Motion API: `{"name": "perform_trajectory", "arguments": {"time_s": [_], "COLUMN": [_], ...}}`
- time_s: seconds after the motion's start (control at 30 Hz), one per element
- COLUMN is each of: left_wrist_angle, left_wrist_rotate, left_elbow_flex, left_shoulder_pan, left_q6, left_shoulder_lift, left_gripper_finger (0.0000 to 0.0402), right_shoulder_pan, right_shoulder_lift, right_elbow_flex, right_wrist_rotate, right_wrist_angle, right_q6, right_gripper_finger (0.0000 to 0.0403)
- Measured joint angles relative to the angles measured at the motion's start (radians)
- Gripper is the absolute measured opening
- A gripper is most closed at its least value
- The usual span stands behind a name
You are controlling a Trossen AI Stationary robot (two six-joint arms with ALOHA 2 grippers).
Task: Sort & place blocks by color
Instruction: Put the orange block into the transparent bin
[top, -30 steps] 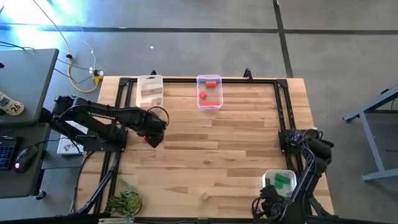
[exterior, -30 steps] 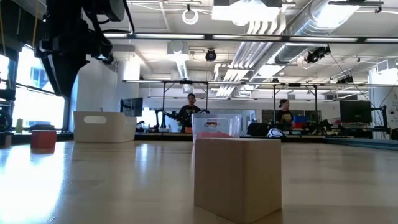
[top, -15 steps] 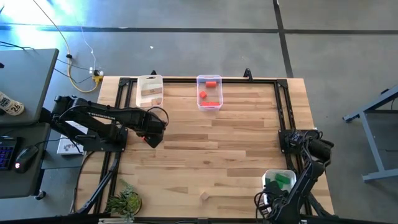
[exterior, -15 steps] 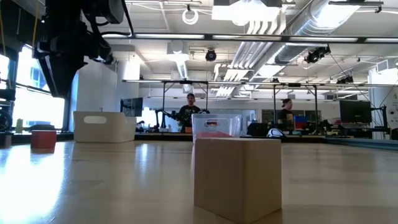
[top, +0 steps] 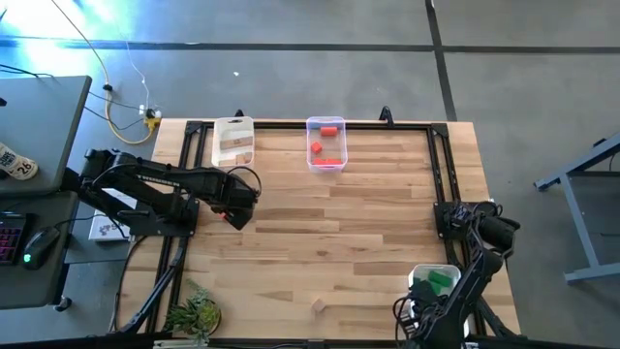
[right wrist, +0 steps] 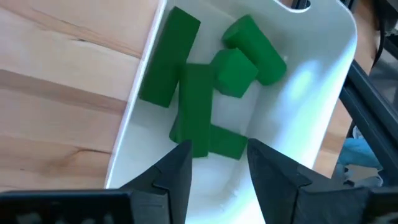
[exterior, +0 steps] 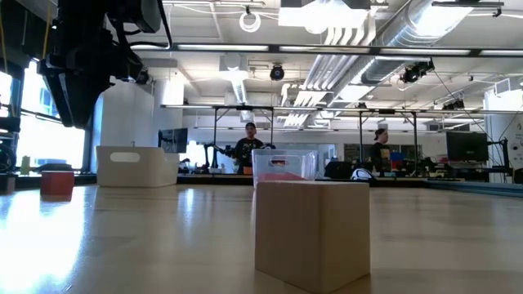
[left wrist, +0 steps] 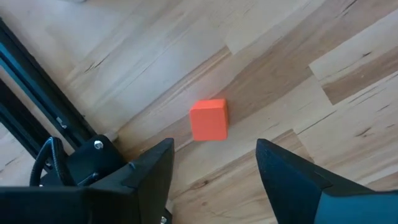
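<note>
Nothing on the table has shifted; only my two grippers have spread their fingers, empty. To grab cleanly I should drop straight, straddling the red cube [left wrist: 209, 119], which lies just ahead between my left fingers. My right gripper [right wrist: 217, 163] hangs parted over green blocks [right wrist: 211, 99] in their white bin [right wrist: 311, 106].

No other readable text, labels or brands in any view; small white tag [top: 16, 163] at left edge of high view reads 26.
</note>
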Motion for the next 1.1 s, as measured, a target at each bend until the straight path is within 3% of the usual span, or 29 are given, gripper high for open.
{"name": "perform_trajectory", "arguments": {"time_s": [0.47, 1.1], "left_wrist_angle": [0.113, 0.178], "left_wrist_rotate": [0.057, 0.090], "left_elbow_flex": [-0.143, -0.145], "left_shoulder_pan": [0.002, 0.110], "left_q6": [-0.003, 0.042], "left_shoulder_lift": [0.000, 0.046], "left_gripper_finger": [0.0228, 0.0229], "right_shoulder_pan": [0.000, 0.000], "right_shoulder_lift": [0.000, 0.001], "right_elbow_flex": [0.000, 0.000], "right_wrist_rotate": [-0.018, -0.018], "right_wrist_angle": [0.011, 0.005], "right_q6": [0.000, 0.000], "right_gripper_finger": [0.0151, 0.0152]}}
